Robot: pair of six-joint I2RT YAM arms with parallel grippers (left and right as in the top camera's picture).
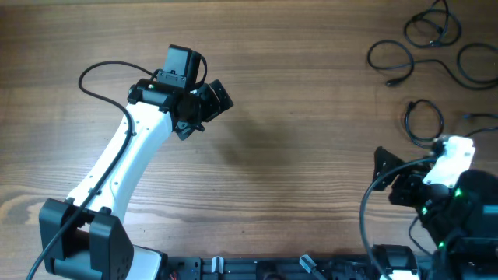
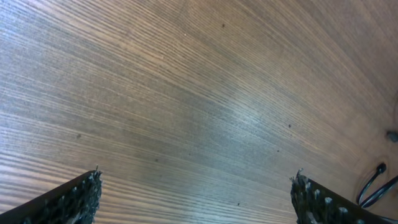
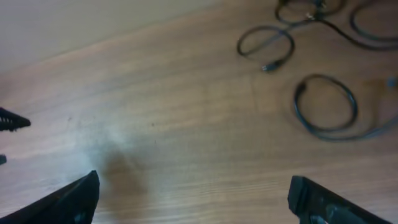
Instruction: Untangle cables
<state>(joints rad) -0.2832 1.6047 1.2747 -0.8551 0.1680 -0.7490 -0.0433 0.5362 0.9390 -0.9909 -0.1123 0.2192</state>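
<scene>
Several thin black cables lie in loops at the table's far right: one loop (image 1: 391,58) with a small plug end, a bundle (image 1: 433,27) at the top, another loop (image 1: 476,64) at the edge, and a loop (image 1: 423,123) just above my right arm. In the right wrist view the plug-ended loop (image 3: 266,45) and the nearer loop (image 3: 324,104) lie ahead of my right gripper (image 3: 194,193), which is open and empty. My left gripper (image 1: 208,107) is far left of the cables, open and empty over bare wood (image 2: 196,193). A bit of cable (image 2: 375,185) shows at that view's right edge.
The wooden table (image 1: 296,155) spreads between the two arms. The left arm's own thick black wire (image 1: 97,78) arcs beside its white link. A dark rail (image 1: 257,268) runs along the front edge.
</scene>
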